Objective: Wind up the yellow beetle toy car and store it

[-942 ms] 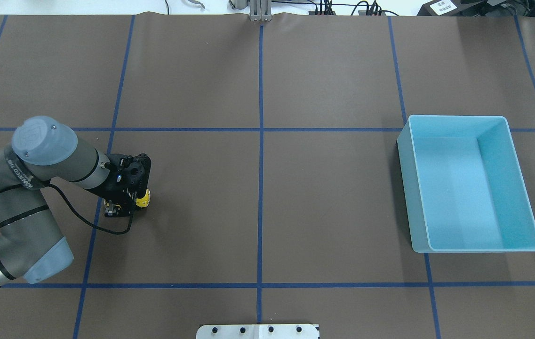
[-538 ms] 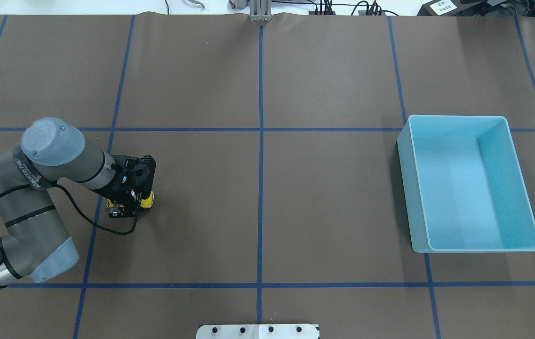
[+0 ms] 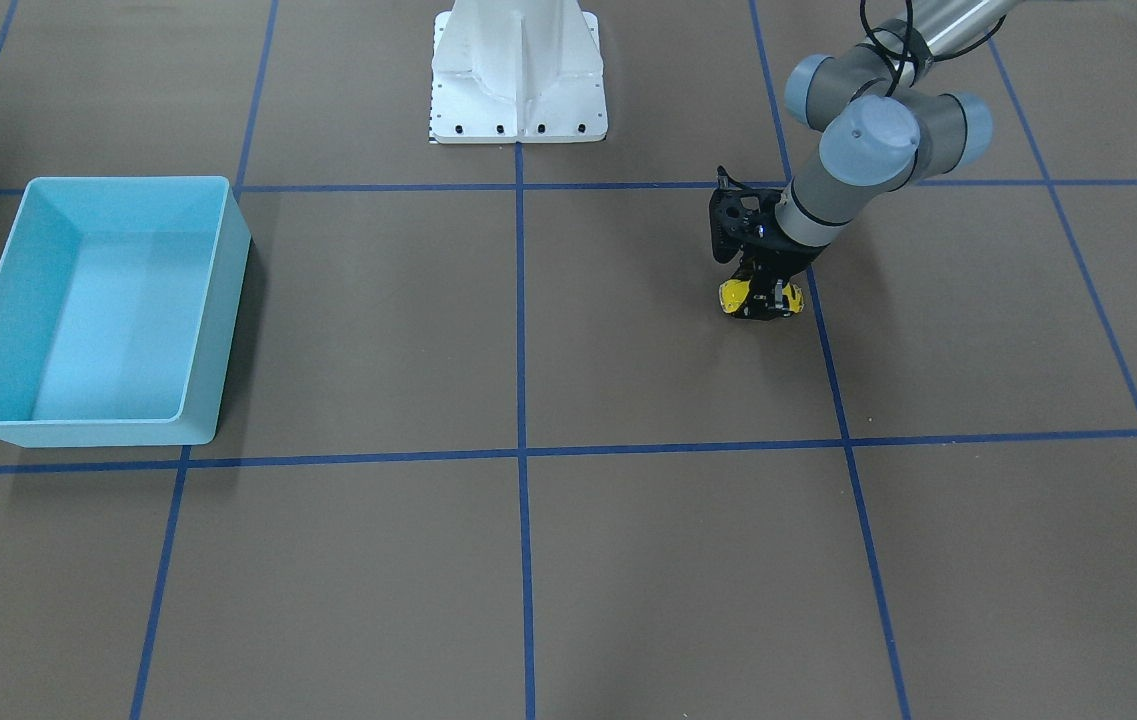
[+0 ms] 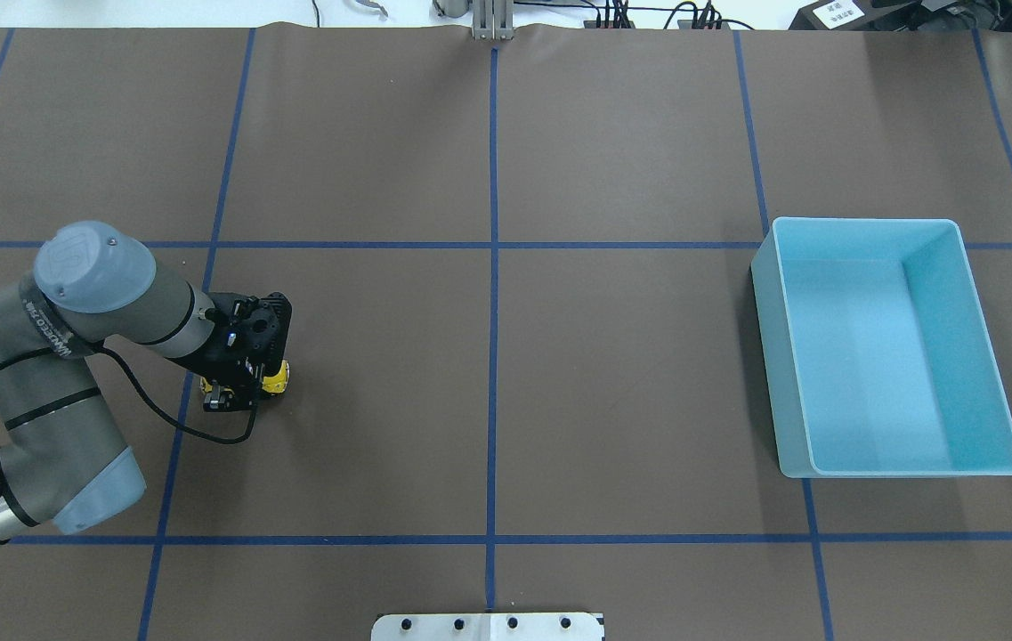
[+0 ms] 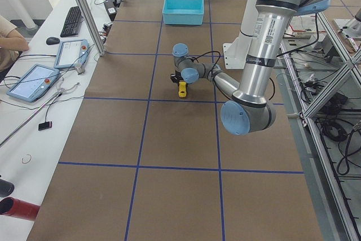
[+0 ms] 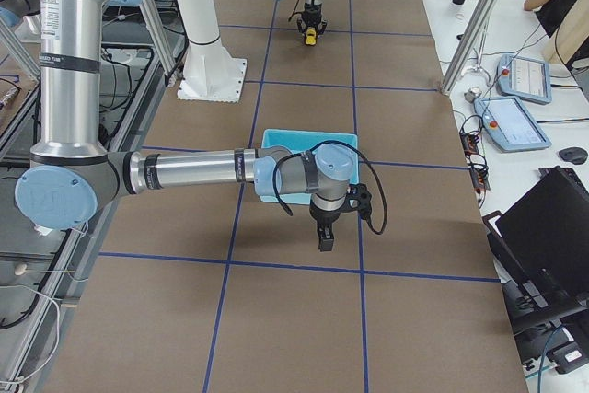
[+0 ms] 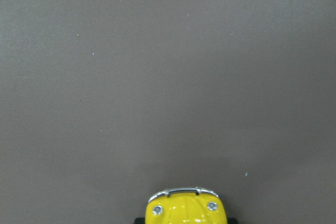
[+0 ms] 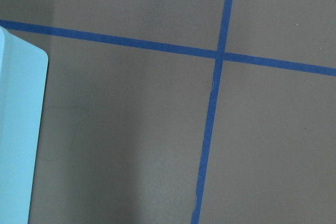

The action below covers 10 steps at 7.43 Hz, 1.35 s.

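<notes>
On the overhead's left, my left gripper (image 4: 243, 385) hides most of the tiny bright yellow rounded beetle toy car (image 4: 275, 379), low over the brown mat (image 4: 612, 374). The front-facing view shows black fingers (image 3: 760, 300) pinching its middle; the wrist camera crops it to a nose and a silvery bumper. The light blue rectangular plastic bin (image 4: 765, 356) stands far right. My right gripper (image 6: 324, 238) shows only from the right side, so I cannot tell whether it is spread or pressed together.

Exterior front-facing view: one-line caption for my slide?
Left gripper grips the yellow beetle toy car on the table, far from the light blue bin.
</notes>
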Available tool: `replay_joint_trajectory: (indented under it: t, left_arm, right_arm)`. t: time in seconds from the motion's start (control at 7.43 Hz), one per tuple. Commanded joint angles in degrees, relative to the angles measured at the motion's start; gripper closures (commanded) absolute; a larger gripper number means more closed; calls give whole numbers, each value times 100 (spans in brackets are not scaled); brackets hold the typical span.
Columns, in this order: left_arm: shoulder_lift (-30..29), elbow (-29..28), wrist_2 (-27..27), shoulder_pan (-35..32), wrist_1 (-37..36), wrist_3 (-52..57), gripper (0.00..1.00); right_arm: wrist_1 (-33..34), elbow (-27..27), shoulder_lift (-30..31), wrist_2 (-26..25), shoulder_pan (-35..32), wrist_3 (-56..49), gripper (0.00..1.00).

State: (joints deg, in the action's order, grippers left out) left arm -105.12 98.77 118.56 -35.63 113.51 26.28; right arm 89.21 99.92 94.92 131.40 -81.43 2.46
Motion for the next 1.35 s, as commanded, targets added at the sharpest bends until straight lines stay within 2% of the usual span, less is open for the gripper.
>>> replay_joint_trajectory:
  t: [0.0,1.21]
  left_arm:
    - [27,29,9,-14,22,0,65]
    - [317,55,70,-49,470,-17,64]
  right_arm:
    - [0,-7,0,-9,40,0,0]
    - [0,-7,-9,-9,49,0,0]
